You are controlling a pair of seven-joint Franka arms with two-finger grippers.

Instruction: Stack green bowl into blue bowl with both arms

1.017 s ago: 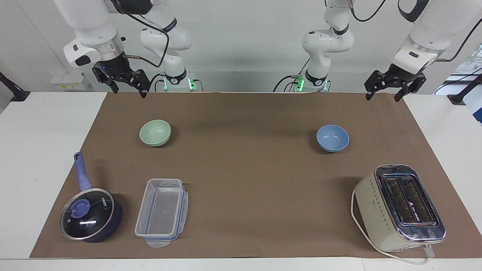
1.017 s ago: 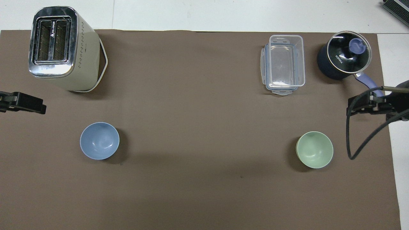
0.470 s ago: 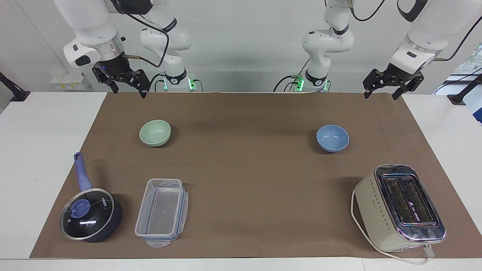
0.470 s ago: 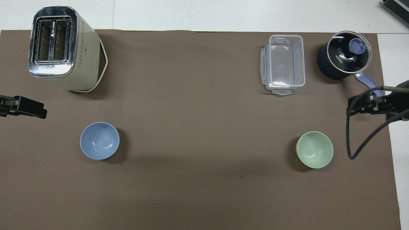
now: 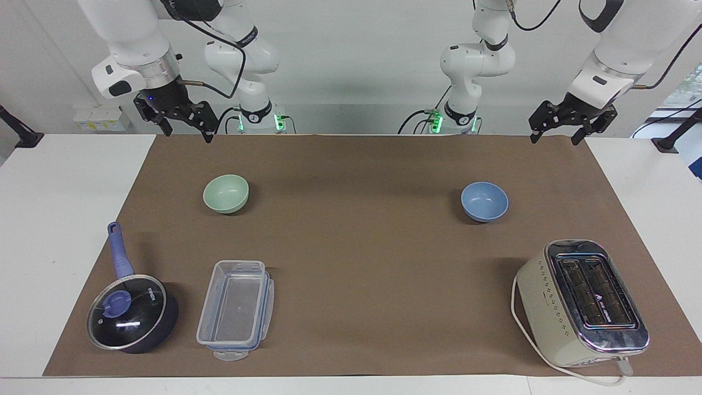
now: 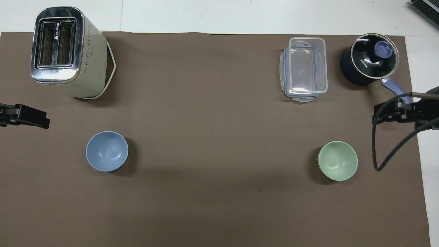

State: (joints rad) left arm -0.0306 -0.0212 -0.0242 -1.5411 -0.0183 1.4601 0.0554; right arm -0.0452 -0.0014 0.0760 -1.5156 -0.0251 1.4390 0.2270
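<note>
The green bowl (image 5: 226, 193) sat upright on the brown mat (image 5: 351, 247) toward the right arm's end of the table, the blue bowl (image 5: 484, 201) well apart from it toward the left arm's end. The right gripper (image 5: 185, 129), jaws open and empty, hung over the mat's right side, so the green bowl lay slightly toward the table's middle from it. The left gripper (image 5: 555, 134), likewise open and empty, hung over the mat's left side. The right arm was clearly the nearer one to the green bowl.
</note>
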